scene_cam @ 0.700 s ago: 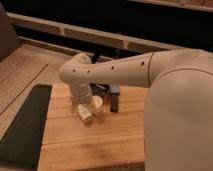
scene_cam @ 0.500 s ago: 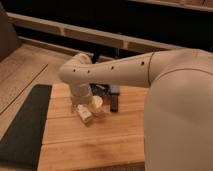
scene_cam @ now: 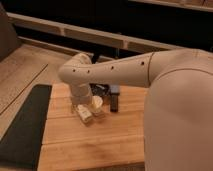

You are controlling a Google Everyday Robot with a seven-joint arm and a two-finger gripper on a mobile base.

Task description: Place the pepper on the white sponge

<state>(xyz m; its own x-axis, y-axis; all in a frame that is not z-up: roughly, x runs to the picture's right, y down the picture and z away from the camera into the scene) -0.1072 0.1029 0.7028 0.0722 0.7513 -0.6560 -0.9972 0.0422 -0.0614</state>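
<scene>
Camera view, single camera.

- The arm (scene_cam: 115,72) comes in from the right, bends at the elbow and drops its wrist over the wooden table (scene_cam: 90,145).
- The gripper (scene_cam: 85,102) is below the wrist, well above the boards and largely masked by the wrist housing. Its jaws are spread wide. I cannot tell whether anything sits between them.
- The white sponge (scene_cam: 84,114) is just in front of the gripper, on the camera side, lying flat and at a slant. I cannot tell whether the two touch.
- A round cream cup (scene_cam: 96,103) stands upright just beside the gripper, on the side toward the arm's bulk, close to the sponge's corner.
- A black rectangular bar (scene_cam: 114,103) lies beyond the cup on that same side.
- Dark clutter sits behind the cup; I cannot identify it.
- A dark mat (scene_cam: 25,125) is well apart on the opposite side.
- I cannot find the pepper with certainty. No clear red-orange spot shows, so it is probably hidden by the wrist, at or under the gripper.

Judgement: this looks like the placing stage at the sponge, but I cannot confirm that the pepper is resting on it.

Risks:
- The sponge is small and soft, so a pepper released off-centre could roll off onto the boards.
- The cup is crowded close, and any sideways move of the wrist lower down could tip it or push it into the sponge.
- Moving with the spread jaws too low could snag the sponge and drag it.
</scene>
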